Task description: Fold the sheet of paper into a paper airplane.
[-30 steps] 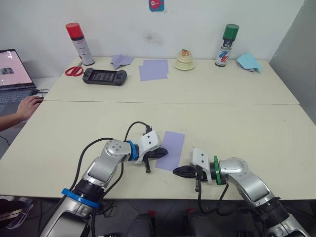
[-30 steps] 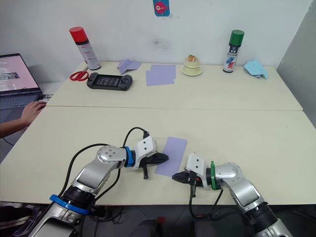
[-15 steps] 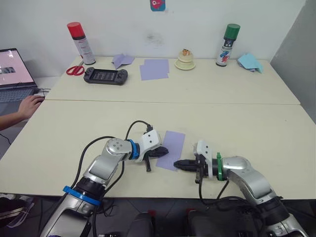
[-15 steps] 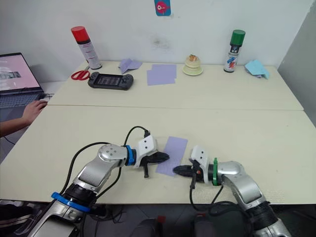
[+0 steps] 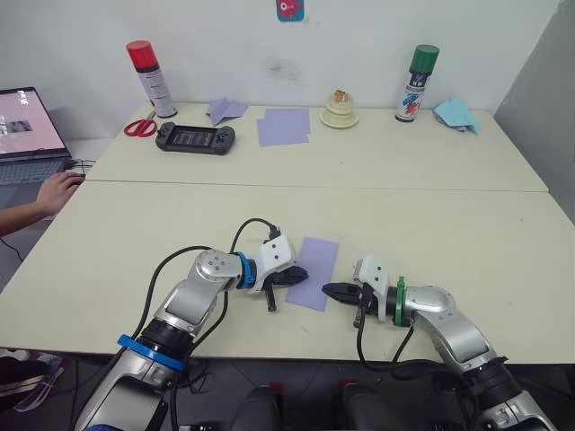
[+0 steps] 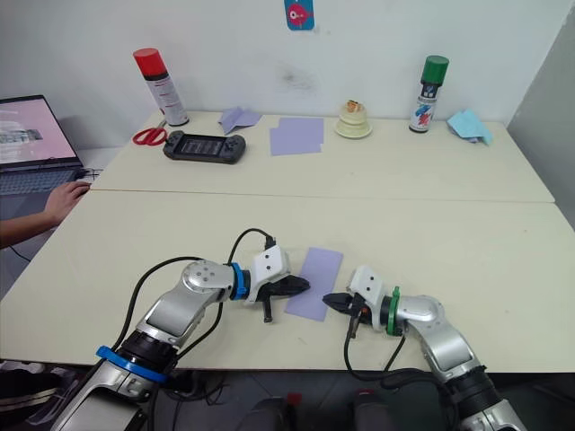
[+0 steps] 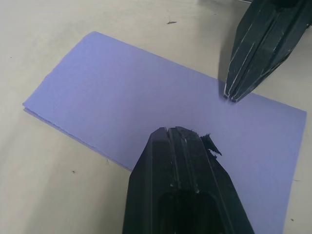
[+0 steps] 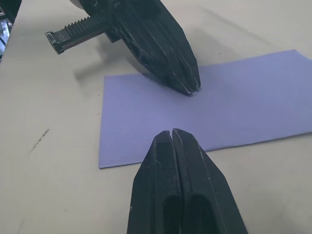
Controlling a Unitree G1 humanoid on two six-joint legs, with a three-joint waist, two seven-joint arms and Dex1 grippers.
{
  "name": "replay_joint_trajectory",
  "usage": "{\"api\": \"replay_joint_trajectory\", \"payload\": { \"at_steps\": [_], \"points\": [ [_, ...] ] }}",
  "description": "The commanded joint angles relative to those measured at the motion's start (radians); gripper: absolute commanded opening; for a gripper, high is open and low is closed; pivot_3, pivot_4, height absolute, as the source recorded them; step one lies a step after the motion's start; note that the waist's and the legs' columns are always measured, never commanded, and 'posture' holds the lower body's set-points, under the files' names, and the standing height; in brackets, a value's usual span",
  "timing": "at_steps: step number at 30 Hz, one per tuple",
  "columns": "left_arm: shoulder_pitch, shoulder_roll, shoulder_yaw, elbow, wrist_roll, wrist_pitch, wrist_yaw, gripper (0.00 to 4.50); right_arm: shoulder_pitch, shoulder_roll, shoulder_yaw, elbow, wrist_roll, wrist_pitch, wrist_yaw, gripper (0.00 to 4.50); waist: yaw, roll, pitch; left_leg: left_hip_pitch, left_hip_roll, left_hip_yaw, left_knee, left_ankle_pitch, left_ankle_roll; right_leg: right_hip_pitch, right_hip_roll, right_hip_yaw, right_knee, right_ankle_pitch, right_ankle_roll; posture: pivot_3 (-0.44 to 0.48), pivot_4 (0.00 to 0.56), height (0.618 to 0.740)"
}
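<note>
Desk (image 5: 467, 242) carries the sheet of paper (image 5: 314, 260), lavender, folded double, lying flat near the front edge. Left gripper (image 5: 301, 275) rests its pressed-together fingers on the sheet's left side; right gripper (image 5: 329, 290), fingers also closed, points at the right edge. Spray cans, scissors and a game controller stand well apart at the back.

Robot lab or test room, staged setup. Two plain cream desks (image 5: 431, 224) pushed together against a bare white wall (image 5: 359, 36) with a small sticker (image 5: 286, 9). Mixed props lined along the far edge: red-capped spray can (image 5: 144, 79), green-capped spray can (image 5: 415, 83), scissors (image 5: 139, 128), handheld game console (image 5: 195, 138). Laptop (image 5: 27, 135) on a side surface, a person's hand (image 5: 56, 191) at it.
</note>
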State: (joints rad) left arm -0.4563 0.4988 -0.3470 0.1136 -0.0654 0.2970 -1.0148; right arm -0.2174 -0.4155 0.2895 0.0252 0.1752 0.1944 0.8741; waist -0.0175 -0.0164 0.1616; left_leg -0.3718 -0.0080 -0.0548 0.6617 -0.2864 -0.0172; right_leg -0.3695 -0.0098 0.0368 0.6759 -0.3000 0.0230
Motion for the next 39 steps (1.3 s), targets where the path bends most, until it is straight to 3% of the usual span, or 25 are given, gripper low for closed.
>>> {"api": "replay_joint_trajectory", "payload": {
  "at_steps": [1,5,39],
  "points": [
    [0.019,-0.004,-0.043,0.043,0.042,0.013,-0.001,0.0,-0.003,0.002,-0.025,0.079,-0.055,0.0,-0.071,0.04,0.0,0.0,0.0,0.001,0.0,0.0,0.0,0.0,0.0,0.001,0.0,0.0,0.0,0.0,0.001,0.0,0.15,0.74],
    [0.024,-0.008,-0.044,0.045,0.045,0.009,0.001,0.0,-0.022,0.015,-0.024,0.099,-0.063,0.005,-0.095,0.04,-0.002,0.0,0.0,0.007,0.0,0.001,0.0,0.0,0.001,0.002,0.0,0.001,0.0,0.0,0.001,0.0,0.15,0.74],
    [0.038,-0.008,-0.046,0.039,0.057,-0.007,0.003,0.0,-0.252,0.055,-0.069,0.402,-0.149,-0.022,-0.262,0.04,-0.001,0.0,0.0,0.007,0.0,0.001,0.0,0.002,0.003,0.001,0.0,0.002,0.0,0.002,0.001,0.0,0.15,0.74]
  ]
}}
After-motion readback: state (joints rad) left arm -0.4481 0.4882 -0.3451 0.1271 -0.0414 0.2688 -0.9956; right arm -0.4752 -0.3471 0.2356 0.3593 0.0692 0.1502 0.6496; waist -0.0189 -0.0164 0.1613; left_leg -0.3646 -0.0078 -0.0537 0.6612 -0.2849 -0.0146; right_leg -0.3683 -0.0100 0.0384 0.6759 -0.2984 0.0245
